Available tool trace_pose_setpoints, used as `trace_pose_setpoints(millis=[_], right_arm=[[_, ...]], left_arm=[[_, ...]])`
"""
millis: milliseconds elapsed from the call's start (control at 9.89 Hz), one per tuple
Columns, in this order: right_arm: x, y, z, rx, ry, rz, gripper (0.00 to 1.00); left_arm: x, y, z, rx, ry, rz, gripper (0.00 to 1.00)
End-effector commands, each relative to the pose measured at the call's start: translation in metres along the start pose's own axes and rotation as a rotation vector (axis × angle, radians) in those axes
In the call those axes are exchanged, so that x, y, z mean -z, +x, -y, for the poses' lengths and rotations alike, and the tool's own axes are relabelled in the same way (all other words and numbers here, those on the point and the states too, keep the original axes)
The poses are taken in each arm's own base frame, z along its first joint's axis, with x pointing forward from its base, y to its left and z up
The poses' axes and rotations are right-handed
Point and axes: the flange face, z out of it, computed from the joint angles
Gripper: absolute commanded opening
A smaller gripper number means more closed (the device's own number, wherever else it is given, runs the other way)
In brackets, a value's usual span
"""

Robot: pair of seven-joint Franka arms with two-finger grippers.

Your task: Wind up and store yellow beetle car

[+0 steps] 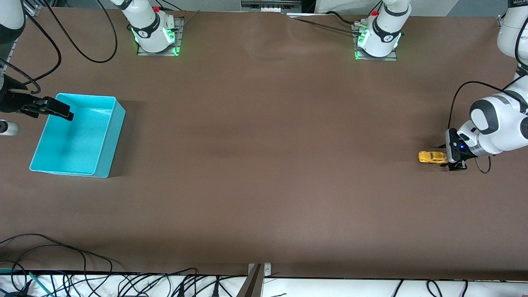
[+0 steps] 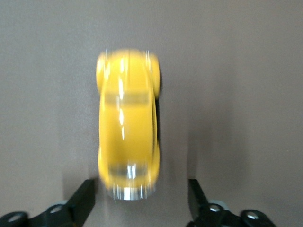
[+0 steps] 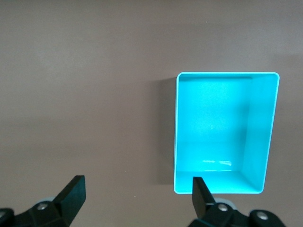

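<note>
Front view showing the yellow beetle car (image 1: pixel 432 157) sitting on the brown table (image 1: pixel 264 165) toward the left arm's end, at about nine o'clock of the left gripper (image 1: pixel 456 166), fingers (image 2: pixel 83 201) spread apart just off its end, not pinching it. Waiting over the turquoise bin's (image 1: pixel 107 140) edge at the right arm's end, the right gripper (image 1: pixel 62 112), fingers (image 3: pixel 73 191) also standing spread and holding nothing.

1. A wide brown table (image 1: pixel 264 165) carries everything
2. The yellow beetle car (image 1: pixel 431 157) stands on its wheels on the table, toward the left arm's end, with bare brown surface on each side of it in the left wrist view (image 2: pixel 128 142)
3. A turquoise bin (image 1: pixel 105 140) sits on the table toward the right arm's end, open-topped and rectangular, well apart from the car (image 3: pixel 258 142)
4. Both arm bases are bolted on plates along the table's edge farthest from the front camera
</note>
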Motion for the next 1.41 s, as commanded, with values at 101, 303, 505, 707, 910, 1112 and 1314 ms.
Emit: trace_pose_setpoints(millis=[101,303,505,707,910,1112,1314], right_arm=[[0.006,-0.002,0.001,0.009,-0.014,-0.004,1.00],[0.005,-0.002,0.000,0.008,-0.016,-0.002,1.00],[0.005,-0.002,0.000,0.008,-0.016,-0.002,1.00],[0.004,-0.001,0.000,0.011,-0.016,0.001,1.00],[0.003,-0.001,-0.002,0.009,-0.016,0.004,1.00],[-0.001,-0.001,0.002,0.032,-0.012,0.015,1.00],[-0.018,0.004,0.014,0.150,-0.018,0.038,1.00]], left_arm=[[0.046,0.025,0.032,0.008,-0.092,-0.003,1.00],[0.072,0.036,0.047,0.026,-0.124,0.003,1.00],[0.089,0.044,0.053,0.071,-0.160,0.002,1.00],[0.109,0.057,0.058,0.102,-0.183,0.008,1.00],[0.132,0.065,0.053,0.174,-0.203,0.022,1.00],[0.154,0.083,0.057,0.221,-0.229,0.031,1.00],[0.184,0.123,0.065,0.324,-0.278,0.064,1.00]])
